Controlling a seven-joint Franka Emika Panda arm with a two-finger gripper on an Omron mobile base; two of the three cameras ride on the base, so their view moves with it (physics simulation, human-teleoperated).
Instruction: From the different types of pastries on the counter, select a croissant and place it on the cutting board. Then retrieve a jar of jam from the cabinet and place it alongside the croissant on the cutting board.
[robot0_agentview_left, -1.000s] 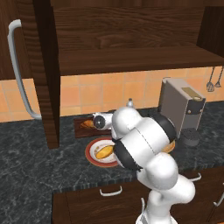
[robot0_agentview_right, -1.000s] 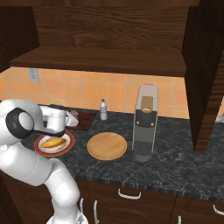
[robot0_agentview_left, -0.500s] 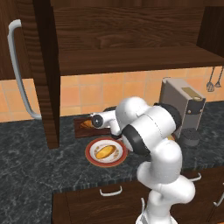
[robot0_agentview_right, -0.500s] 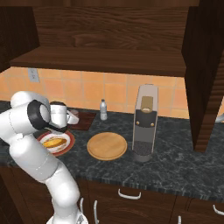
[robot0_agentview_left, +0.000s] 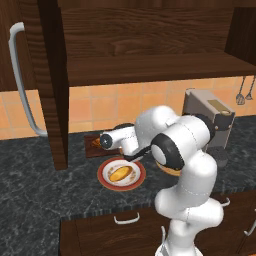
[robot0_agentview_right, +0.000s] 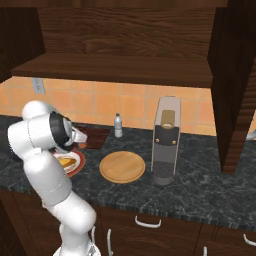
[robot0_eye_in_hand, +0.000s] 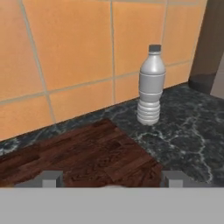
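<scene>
gripper (robot0_eye_in_hand: 111, 179) is low over the cutting board (robot0_eye_in_hand: 83, 157), fingers spread apart with the jar of jam between the tips, only its pale lid showing in the hand view. in the hand view the dark reddish board runs up to the orange tile wall (robot0_eye_in_hand: 70, 48), and a small clear bottle (robot0_eye_in_hand: 151, 85) stands upright on the counter (robot0_eye_in_hand: 183, 131) just past the board's far corner, apart from it. from the left base view the arm (robot0_agentview_left: 175, 150) bends over the counter (robot0_agentview_left: 30, 190) with the wrist pointing at the board (robot0_agentview_left: 92, 147); a small golden-brown bit at the wrist's tip on the board looks like the croissant (robot0_agentview_left: 95, 143), mostly hidden by the hand, can't tell if the fingers touch it. the red-rimmed plate (robot0_agentview_left: 106, 181) with the yellow-orange pastry (robot0_agentview_left: 120, 173) sits just in front of the board, near the counter edge. right base view: board (robot0_agentview_right: 95, 136) partly behind the arm, bottle (robot0_agentview_right: 118, 125) beside it, round tan plate (robot0_agentview_right: 123, 166) between the red-rimmed plate and the coffee machine (robot0_agentview_right: 165, 141). cabinet (robot0_agentview_left: 150, 45) above stands open, door (robot0_agentview_left: 47, 80) with its curved grey handle (robot0_agentview_left: 20, 82) swung out to the left, lower shelf bare where visible. jar of jam only partly visible, at the gripper.
</scene>
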